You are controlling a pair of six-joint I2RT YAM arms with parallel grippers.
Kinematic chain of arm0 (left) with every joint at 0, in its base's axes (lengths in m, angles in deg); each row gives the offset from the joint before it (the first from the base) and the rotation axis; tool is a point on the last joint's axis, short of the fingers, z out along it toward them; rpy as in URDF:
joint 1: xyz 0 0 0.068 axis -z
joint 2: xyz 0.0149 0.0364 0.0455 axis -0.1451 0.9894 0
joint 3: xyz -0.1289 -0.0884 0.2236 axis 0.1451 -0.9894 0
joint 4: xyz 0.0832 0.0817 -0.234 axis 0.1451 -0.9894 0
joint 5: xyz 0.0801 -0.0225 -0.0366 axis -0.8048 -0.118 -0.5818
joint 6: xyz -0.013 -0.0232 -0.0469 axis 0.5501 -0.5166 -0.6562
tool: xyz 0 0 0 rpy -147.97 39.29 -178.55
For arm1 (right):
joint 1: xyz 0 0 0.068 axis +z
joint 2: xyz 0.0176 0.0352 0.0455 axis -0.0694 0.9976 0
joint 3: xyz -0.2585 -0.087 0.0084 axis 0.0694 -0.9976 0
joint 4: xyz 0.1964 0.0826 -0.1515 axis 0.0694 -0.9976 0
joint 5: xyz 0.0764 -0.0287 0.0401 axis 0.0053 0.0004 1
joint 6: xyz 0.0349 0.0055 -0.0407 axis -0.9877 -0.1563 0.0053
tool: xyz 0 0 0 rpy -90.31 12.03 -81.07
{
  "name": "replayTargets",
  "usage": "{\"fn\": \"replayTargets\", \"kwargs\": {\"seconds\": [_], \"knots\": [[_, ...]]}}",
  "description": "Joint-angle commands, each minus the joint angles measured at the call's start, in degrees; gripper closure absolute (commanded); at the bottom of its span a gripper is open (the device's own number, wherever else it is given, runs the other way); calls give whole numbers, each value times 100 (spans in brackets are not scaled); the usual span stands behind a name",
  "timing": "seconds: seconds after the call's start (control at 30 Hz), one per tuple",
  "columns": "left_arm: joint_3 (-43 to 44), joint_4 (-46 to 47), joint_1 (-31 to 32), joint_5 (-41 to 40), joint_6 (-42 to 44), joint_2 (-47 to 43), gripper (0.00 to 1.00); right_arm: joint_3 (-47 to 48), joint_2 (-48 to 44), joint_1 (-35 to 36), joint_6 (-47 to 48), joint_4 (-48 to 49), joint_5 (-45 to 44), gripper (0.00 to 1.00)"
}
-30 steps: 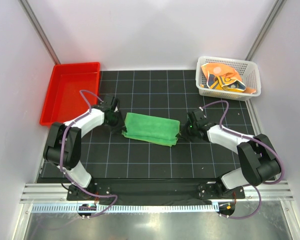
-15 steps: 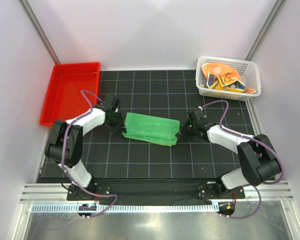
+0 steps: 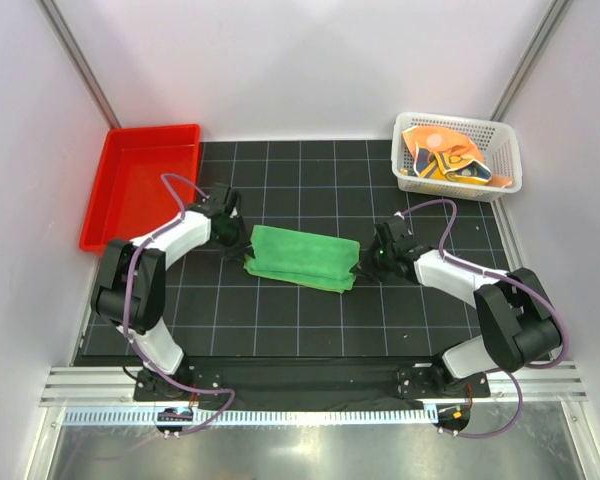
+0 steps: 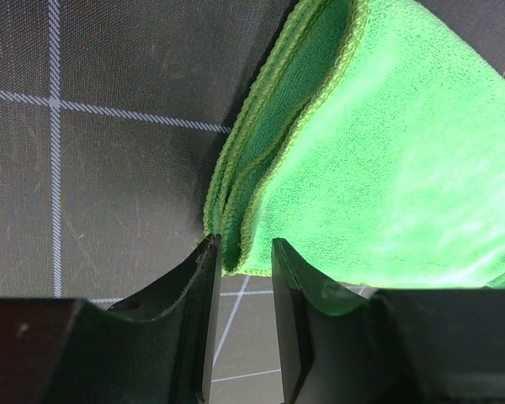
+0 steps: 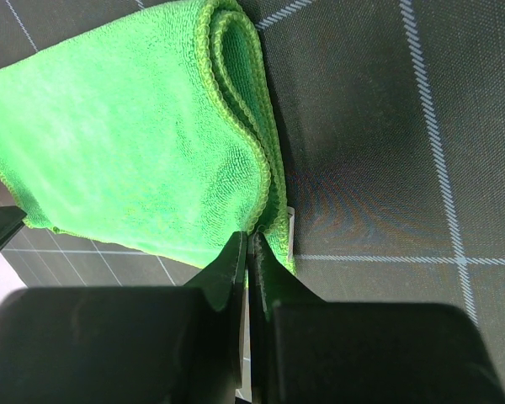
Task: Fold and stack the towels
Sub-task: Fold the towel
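Nearly unchanged. Centre of frame: green towel (image 3: 302, 257) folded, flat on black grid mat (image 3: 310, 320), same spot as second ago. At its right end, right gripper (image 5: 247, 240), fingers pressed together against hem; cloth caught or not, cannot tell; no shift. At its left end, left gripper (image 4: 245, 247), jaws slightly spread, towel corner just off tips, nothing pinched; now nudged toward upper left. Upper left: red tray (image 3: 150, 131). Upper right: white basket (image 3: 460, 188) holding crumpled orange towels (image 3: 448, 155), as before.

Black gridded mat (image 3: 310, 320): folded green towel (image 3: 300, 256) at centre, red tray (image 3: 140, 185) far left, white basket (image 3: 460, 183) far right
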Motion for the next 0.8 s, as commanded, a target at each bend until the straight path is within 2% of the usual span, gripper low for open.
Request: {"fn": "replayTargets", "kwargs": {"seconds": [0.0, 0.5, 0.63, 0.73, 0.77], "knots": [[160, -64, -27, -64, -36, -7, 66, 55, -76, 34, 87, 134, -7, 99], [142, 41, -27, -20, -80, 160, 72, 73, -111, 43, 79, 134, -24, 99], [142, 59, -27, -20, -88, 178, 81, 55, -146, 43, 96, 116, -42, 99], [142, 50, -27, -20, -80, 196, 90, 46, -164, 34, 105, 108, -42, 99], [151, 50, -27, -11, -88, 187, 96, 46, -155, 43, 105, 116, -33, 99]]}}
